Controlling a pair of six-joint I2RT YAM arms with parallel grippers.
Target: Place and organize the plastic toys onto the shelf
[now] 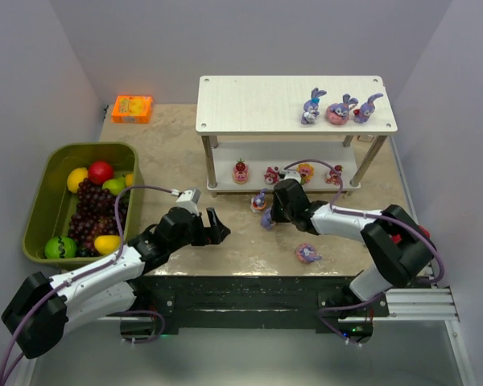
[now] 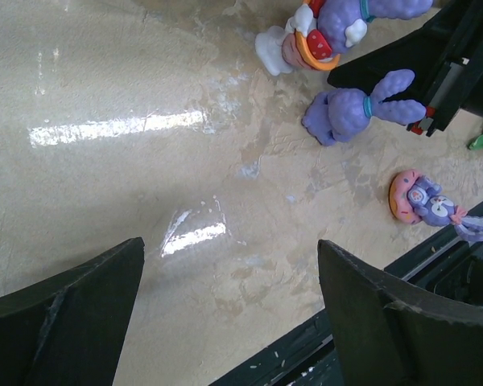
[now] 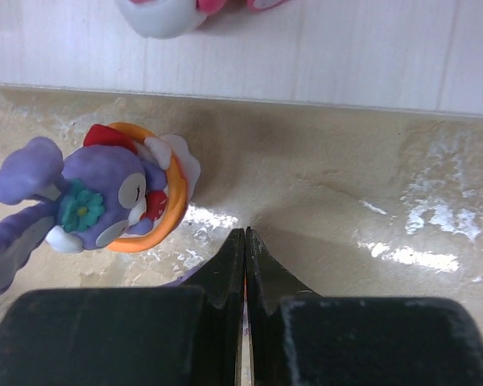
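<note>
Olive bin holds fruit; shelf top carries three bunnies.

Left gripper spread wide over the sandy tabletop.
Its two dark fingers fill the corners at 7 and 5 o'clock, with glare-streaked table between them. At 1 o'clock is a bunny in an orange ring, cut off by the frame. Just below it a purple bunny lies flat, one ear reaching the black right gripper at 2 o'clock, possibly touching it. At 3 o'clock a bunny on a pink donut lies near the table's dark edge.
</note>
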